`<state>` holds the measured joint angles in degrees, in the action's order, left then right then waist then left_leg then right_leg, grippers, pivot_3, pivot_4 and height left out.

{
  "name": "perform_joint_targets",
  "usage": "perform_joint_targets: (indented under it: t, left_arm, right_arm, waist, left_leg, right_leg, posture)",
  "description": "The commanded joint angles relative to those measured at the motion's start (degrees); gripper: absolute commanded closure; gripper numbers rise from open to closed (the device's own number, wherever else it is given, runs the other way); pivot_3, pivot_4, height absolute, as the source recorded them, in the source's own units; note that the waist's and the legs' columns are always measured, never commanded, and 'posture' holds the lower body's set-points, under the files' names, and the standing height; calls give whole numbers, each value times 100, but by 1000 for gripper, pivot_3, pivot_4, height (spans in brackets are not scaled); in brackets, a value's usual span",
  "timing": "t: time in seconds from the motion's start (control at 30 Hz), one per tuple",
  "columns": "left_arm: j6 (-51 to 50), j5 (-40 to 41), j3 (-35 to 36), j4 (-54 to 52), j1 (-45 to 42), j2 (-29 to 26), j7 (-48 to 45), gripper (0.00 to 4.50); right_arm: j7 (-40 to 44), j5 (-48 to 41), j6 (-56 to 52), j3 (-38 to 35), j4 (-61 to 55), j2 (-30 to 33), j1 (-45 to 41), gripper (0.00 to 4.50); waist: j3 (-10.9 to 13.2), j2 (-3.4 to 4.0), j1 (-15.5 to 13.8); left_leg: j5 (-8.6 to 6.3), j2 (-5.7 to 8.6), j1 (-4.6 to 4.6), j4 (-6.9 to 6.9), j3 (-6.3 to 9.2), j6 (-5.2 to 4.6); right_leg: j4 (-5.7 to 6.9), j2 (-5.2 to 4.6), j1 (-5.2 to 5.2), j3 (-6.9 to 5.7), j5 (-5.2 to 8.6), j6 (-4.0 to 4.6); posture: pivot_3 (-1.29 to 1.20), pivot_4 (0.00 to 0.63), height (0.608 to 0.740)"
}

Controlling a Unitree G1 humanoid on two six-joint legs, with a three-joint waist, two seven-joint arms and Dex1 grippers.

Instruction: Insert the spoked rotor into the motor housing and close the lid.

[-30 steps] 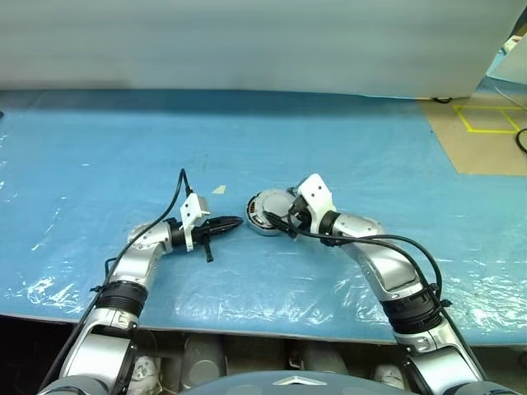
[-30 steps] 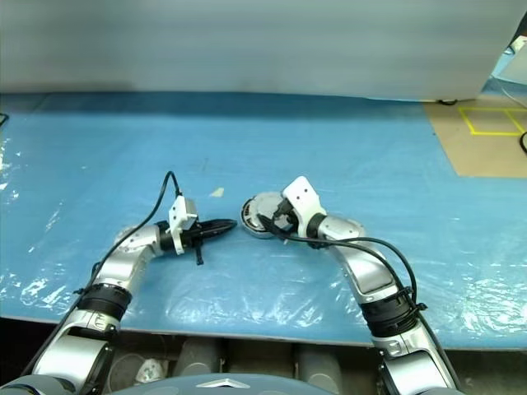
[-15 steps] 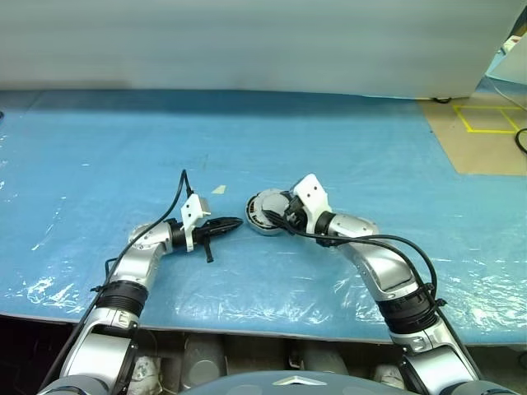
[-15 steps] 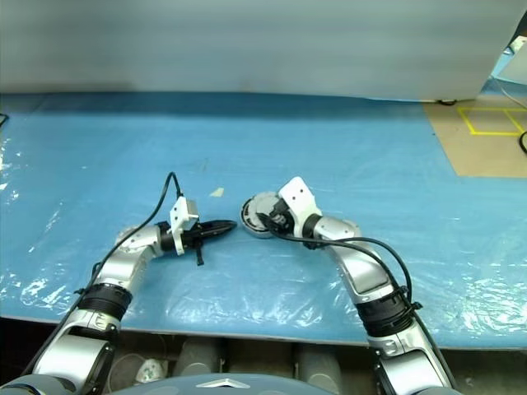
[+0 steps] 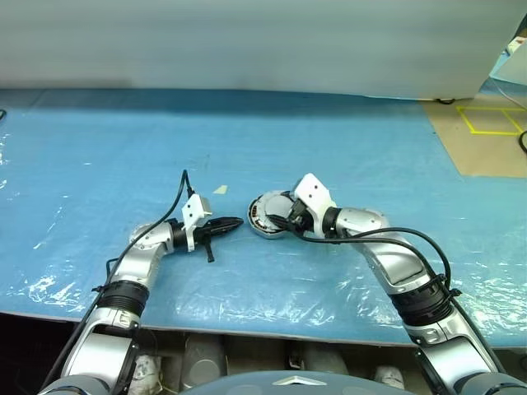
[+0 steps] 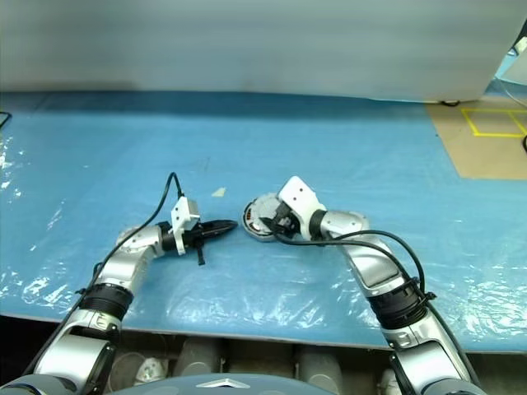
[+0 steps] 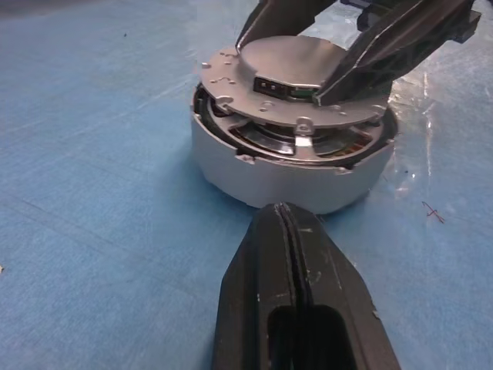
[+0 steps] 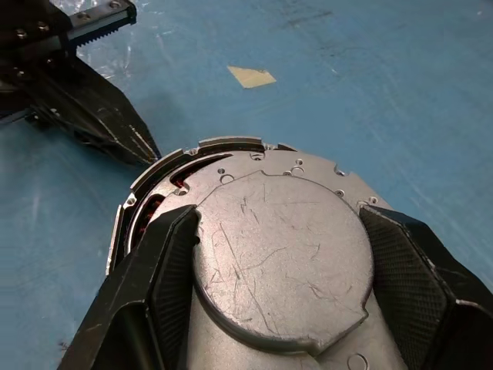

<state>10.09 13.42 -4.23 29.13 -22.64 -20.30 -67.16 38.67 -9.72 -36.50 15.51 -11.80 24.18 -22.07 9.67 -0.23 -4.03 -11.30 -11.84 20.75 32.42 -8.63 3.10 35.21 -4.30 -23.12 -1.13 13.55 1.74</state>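
No legible writing on lid (image 8: 281, 254)

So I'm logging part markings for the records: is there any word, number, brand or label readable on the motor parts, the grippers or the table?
None can be read. The lid shows scratches, small holes and a connector slot, no lettering. The motor housing wall is plain. The tan scrap on the blue table cover is blank.
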Motion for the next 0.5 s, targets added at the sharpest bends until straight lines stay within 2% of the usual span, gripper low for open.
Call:
perform_joint_targets:
  t: [0.03, 0.17, 0.4, 0.5]
  left_arm:
    - [53, 18, -1, -43, -92, 11, 10, 4500]
    - [38, 22, 3, -81, -67, 8, 15, 4500]
    - [27, 80, 55, -160, -45, 13, 46, 4500]
    - [52, 163, 129, -184, -79, 18, 52, 4500]
  right_arm:
    - [-51, -2, -45, -70, 88, -31, -61, 1520]
    - [-660, 49, -389, -334, 298, -367, -239, 1520]
    - [-1274, 289, -829, -227, 295, -645, -240, 1520]
    - [-1371, 399, -666, -97, 224, -631, -192, 1520]
  waist:
    - [0, 0, 8]
    - [0, 0, 13]
    - [0, 0, 6]
    - [0, 0, 5]
  left_leg:
    - [0, 0, 2, -1, 0, 0]
    - [0, 0, 1, 2, 0, 0]
    - [0, -1, -1, 24, -1, 0]
    - [0, -1, -7, 25, -1, 0]
  right_leg:
    - [0, 0, -2, 0, 0, 0]
    - [5, 0, -3, 0, 0, 1]
    - [11, -2, 1, 3, 1, 2]
    - [18, -2, 3, 5, 1, 3]
  posture:
    - [0, 150, 740]
    - [0, 150, 740]
    - [0, 150, 740]
    - [0, 150, 740]
